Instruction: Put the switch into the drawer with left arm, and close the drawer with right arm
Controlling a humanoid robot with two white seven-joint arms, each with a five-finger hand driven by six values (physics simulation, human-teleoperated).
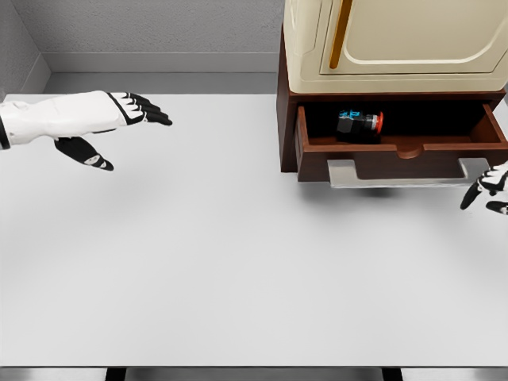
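Nearest the camera, the white desk (238, 270) stretches across the view, its front edge at the bottom. At the right edge, the right robot hand (490, 189) pokes in just below the right end of the drawer handle; only a few black fingertips with white segments show, loosely spread and holding nothing, close to the handle, though I cannot tell whether they touch it. On the left, the left robot hand (119, 119) hovers over the desk, well apart from the cabinet, its white forearm coming in level from the left edge. Its black fingers point right, stretched nearly straight, the thumb hanging down beneath; it grips nothing. Farther back on the right, the brown drawer (401, 147) stands pulled out, with a pale grey handle (409, 172) across its front. The switch (359, 124), dark with blue marks and a red end, lies inside the drawer, left of the middle. Above sits a cream cabinet (397, 40) with an orange strip.
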